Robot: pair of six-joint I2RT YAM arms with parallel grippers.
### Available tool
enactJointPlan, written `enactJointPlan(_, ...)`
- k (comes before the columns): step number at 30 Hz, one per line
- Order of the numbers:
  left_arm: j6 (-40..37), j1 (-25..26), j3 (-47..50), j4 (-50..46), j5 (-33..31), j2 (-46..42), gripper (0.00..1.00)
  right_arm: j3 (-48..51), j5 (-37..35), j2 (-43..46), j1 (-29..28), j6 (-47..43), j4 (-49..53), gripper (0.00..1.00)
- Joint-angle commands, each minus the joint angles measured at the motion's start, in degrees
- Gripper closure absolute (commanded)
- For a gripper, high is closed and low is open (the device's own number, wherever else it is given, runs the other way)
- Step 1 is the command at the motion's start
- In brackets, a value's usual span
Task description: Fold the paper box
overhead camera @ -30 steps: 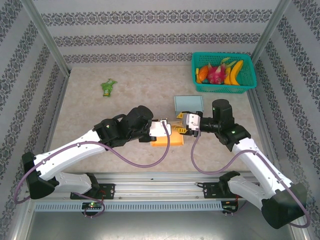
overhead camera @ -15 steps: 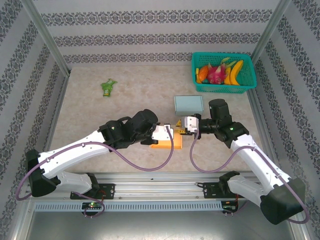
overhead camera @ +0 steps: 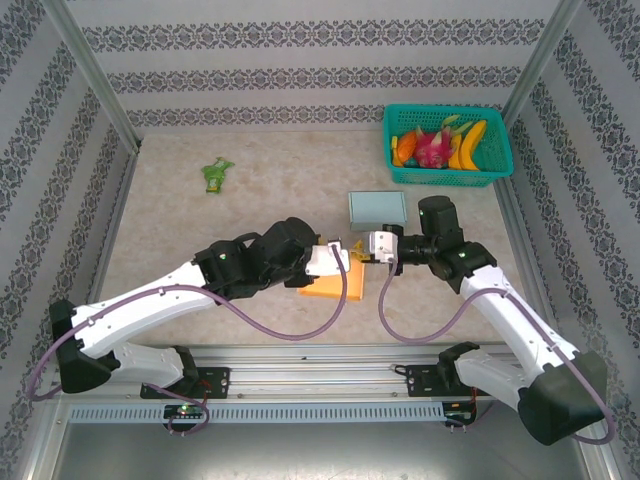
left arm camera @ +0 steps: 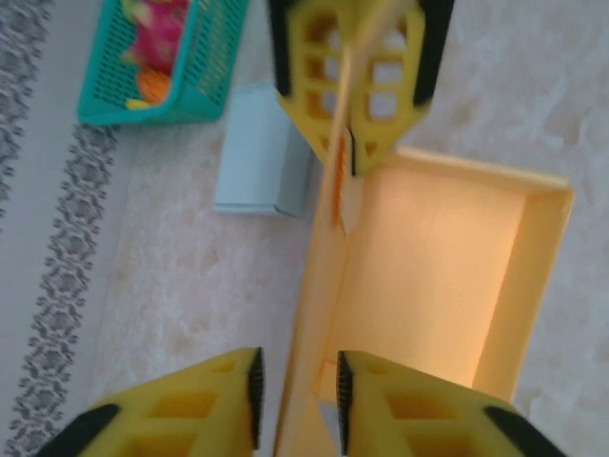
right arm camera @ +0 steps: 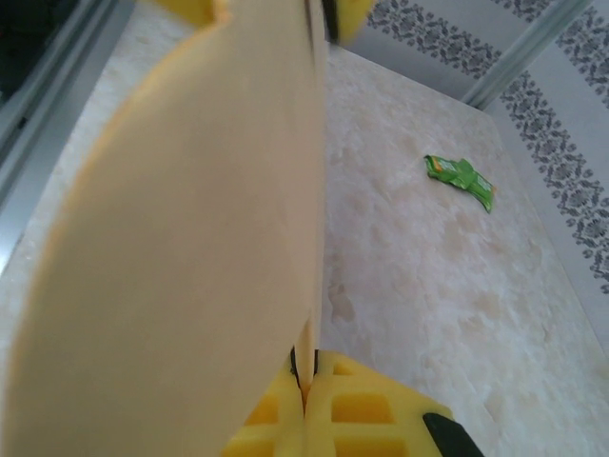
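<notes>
Right jaws pinch box flap; left jaws straddle wall.

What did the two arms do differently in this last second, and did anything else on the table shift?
The right gripper closed onto a flap of the orange paper box. The left gripper, clamped before, opened around the box's side wall. The box itself, the blue box, the basket and the green packet stayed put.
</notes>
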State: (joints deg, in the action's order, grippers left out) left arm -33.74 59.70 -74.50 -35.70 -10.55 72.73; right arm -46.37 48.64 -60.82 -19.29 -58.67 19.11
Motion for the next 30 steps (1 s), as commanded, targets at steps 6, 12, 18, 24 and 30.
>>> enactJointPlan(6,32.9,0.1,14.3,18.6,-14.2,-18.3,0.36,0.7,2.2,-4.1,0.6,1.5,-8.6,1.0)
enactJointPlan(12,66.3,-28.4,21.4,6.5,-2.5,-22.0,0.19,0.1,3.9,-7.4,1.4,0.7,-8.8,1.0)
enactJointPlan(18,79.2,-41.5,17.0,0.4,20.1,-8.7,0.12,2.1,3.8,-8.5,0.0,2.2,-14.2,1.0)
enactJointPlan(24,91.1,-41.3,14.2,-3.5,23.3,-5.1,0.11,3.9,5.1,-11.3,-1.8,5.3,-22.6,1.0)
enactJointPlan(30,99.1,-39.8,17.6,-1.3,19.9,-9.7,0.11,4.9,4.8,-16.2,-4.4,6.0,-28.5,1.0)
